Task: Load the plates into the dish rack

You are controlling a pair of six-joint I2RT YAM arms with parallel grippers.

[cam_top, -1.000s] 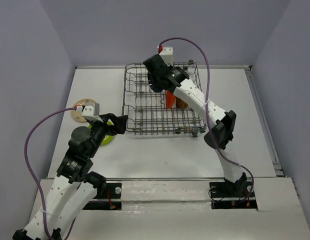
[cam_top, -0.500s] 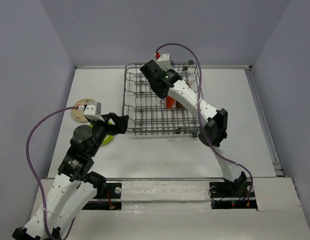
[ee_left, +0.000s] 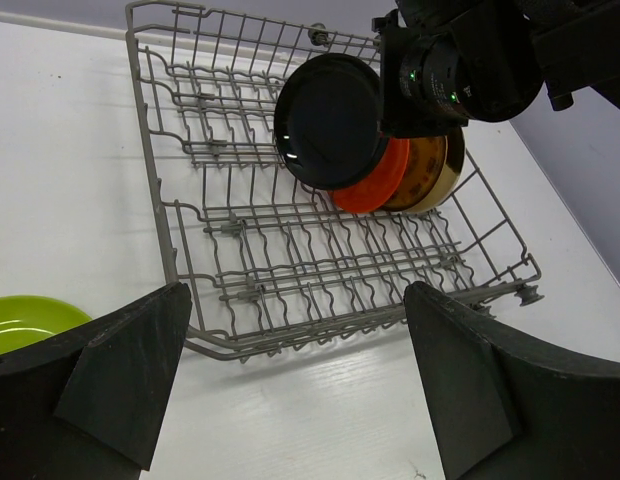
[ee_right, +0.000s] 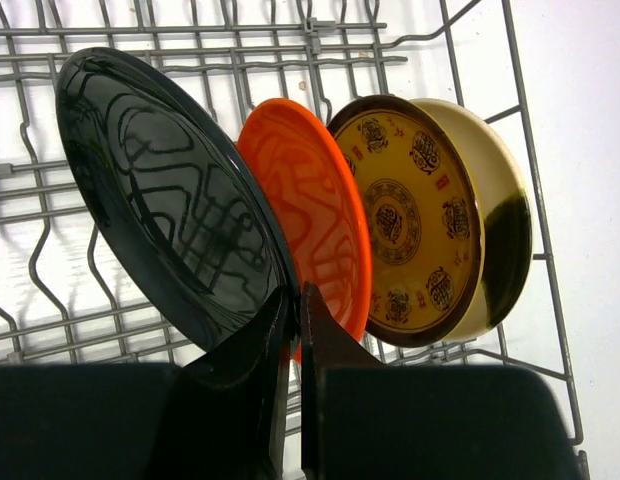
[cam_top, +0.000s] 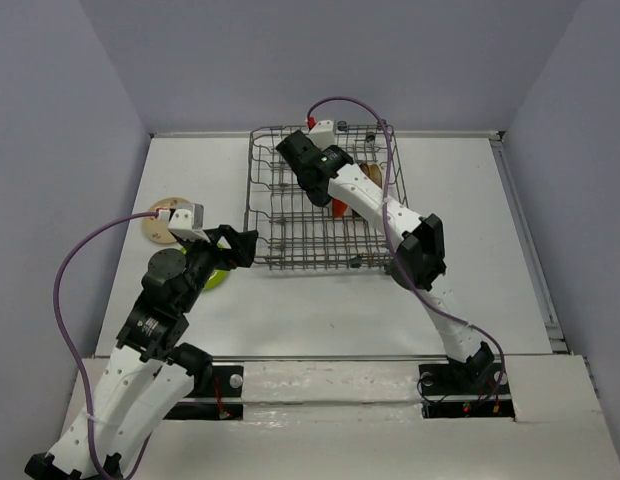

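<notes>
The white table [cam_top: 320, 310] is taken up at its 12 o'clock end by the dish rack [cam_top: 300, 240], a grey wire basket with rows of upright tines. The right arm is stretched over the rack from 5 o'clock, and in the top view it hides most of the plates inside. Three plates are seen on edge in the rack's far right part. The glossy black plate [ee_right: 170, 190] is pinched at its lower rim by the right gripper [ee_right: 293, 300], whose fingers are closed on it. This plate is tilted and lies at 10 o'clock from the fingertips. Whether its edge touches the tines cannot be told. Just behind it, at 1 o'clock from the fingertips, the orange-red plate [ee_right: 315, 220] is stood, partly covered by the black one. The yellow plate with dark brown pattern [ee_right: 405, 220] is stood beside that, at 2 o'clock. The left gripper [ee_left: 300, 390] is held wide apart and empty at the rack's 8 o'clock corner. The lime green plate [ee_left: 30, 320] is left flat on the table at 8 o'clock of that gripper. A cream plate [cam_top: 158, 222] is seen at the table's 9 o'clock edge, partly hidden by the left wrist camera.
</notes>
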